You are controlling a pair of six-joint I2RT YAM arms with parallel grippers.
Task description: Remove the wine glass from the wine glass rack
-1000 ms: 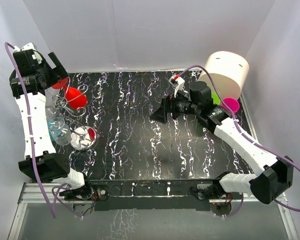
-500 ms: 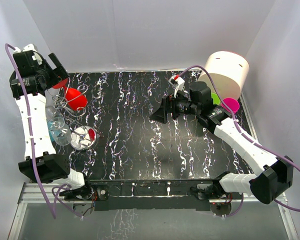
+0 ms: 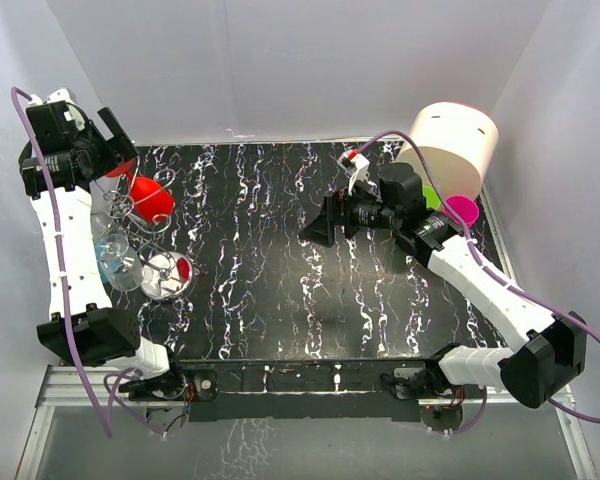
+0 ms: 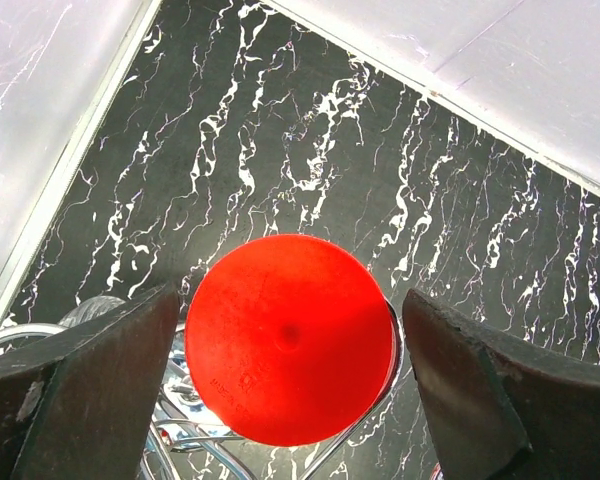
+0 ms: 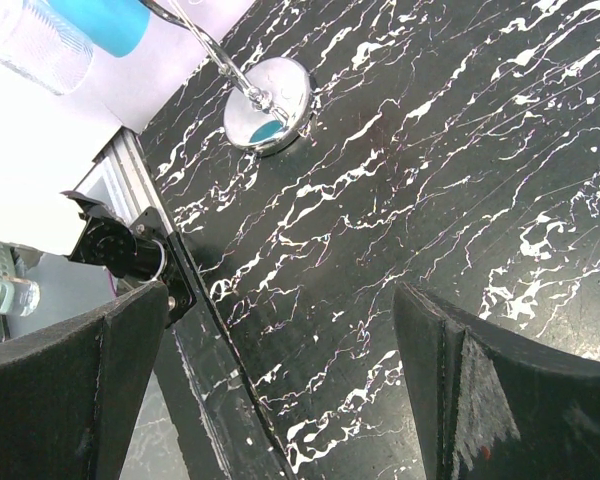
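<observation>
The wine glass rack (image 3: 130, 212) is a thin silver wire stand at the table's left, with a round shiny base disc (image 3: 165, 272). A red wine glass (image 3: 152, 196) hangs on it, with its round foot (image 3: 121, 166) toward my left gripper (image 3: 110, 150). In the left wrist view the red foot (image 4: 290, 335) sits in a wire loop (image 4: 392, 372) between my open fingers (image 4: 80, 390), and I see no contact with it. My right gripper (image 3: 315, 228) is open and empty above mid-table. The right wrist view shows the base disc (image 5: 268, 105).
A blue and a clear glass (image 3: 115, 255) hang on the rack's near side; both show in the right wrist view (image 5: 115, 20). A large cream cylinder (image 3: 452, 148) stands at the back right beside green and pink cups (image 3: 458, 210). The white wall is close behind the left arm.
My left gripper has barely moved. The red glass, the rack and the right arm have not moved.
</observation>
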